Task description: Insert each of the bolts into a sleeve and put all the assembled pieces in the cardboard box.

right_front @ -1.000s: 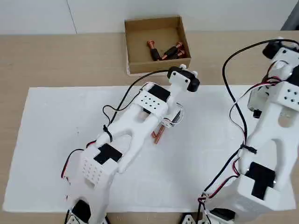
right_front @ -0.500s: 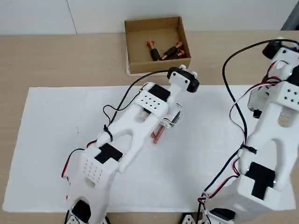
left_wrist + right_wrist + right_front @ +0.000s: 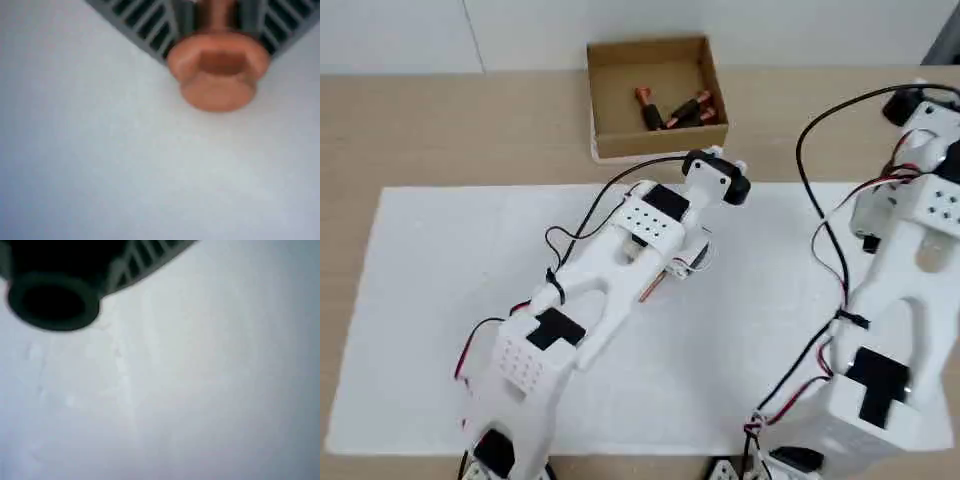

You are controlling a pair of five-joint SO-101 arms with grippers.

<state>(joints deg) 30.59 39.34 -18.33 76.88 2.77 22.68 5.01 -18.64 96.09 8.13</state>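
My left gripper is over the middle of the white mat, shut on a copper bolt that slants out from under the arm. The left wrist view shows the bolt's round head end-on, its shank running up between the ribbed fingers. A black sleeve sits in my right gripper, its open end facing the camera above the mat. The right arm stands at the mat's right edge. The cardboard box at the back holds several assembled pieces.
The white mat covers most of the wooden table. Black cables loop off both arms. The mat's left half and its middle front are bare.
The left arm has shifted slightly toward the box and the right, taking the bolt with it; less of the bolt shows from under the arm. The right arm has stayed still.
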